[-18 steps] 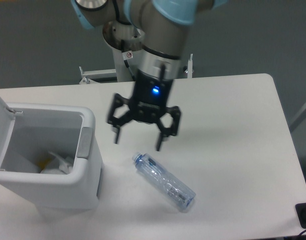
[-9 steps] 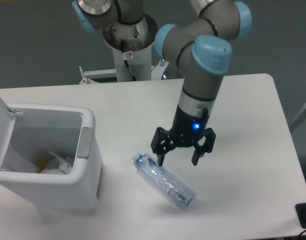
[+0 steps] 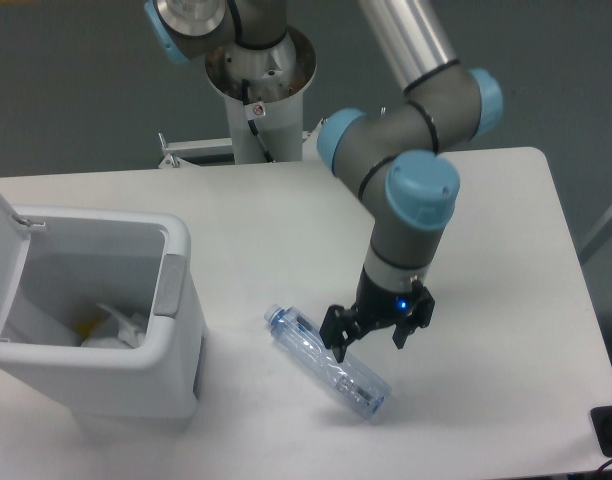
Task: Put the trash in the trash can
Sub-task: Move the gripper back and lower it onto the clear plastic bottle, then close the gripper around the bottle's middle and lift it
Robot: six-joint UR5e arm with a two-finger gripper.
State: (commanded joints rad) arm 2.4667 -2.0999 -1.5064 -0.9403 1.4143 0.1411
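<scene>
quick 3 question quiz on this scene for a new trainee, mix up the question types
1. True or false: the bottle is lifted clear of the table.
2. Multiple choice: the trash can lid is (A) shut and latched, (B) open, (C) missing.
3. Short answer: how are the jaws of the gripper set, and where is it relative to the bottle?

Key
1. False: the bottle lies on its side on the table.
2. B: the lid stands open on the left, and some trash already shows inside.
3. The jaws are spread open, still well above the table, up and to the right of the bottle's middle in the view; one finger only overlaps the bottle's upper edge in the view, nothing gripped yet.
</scene>
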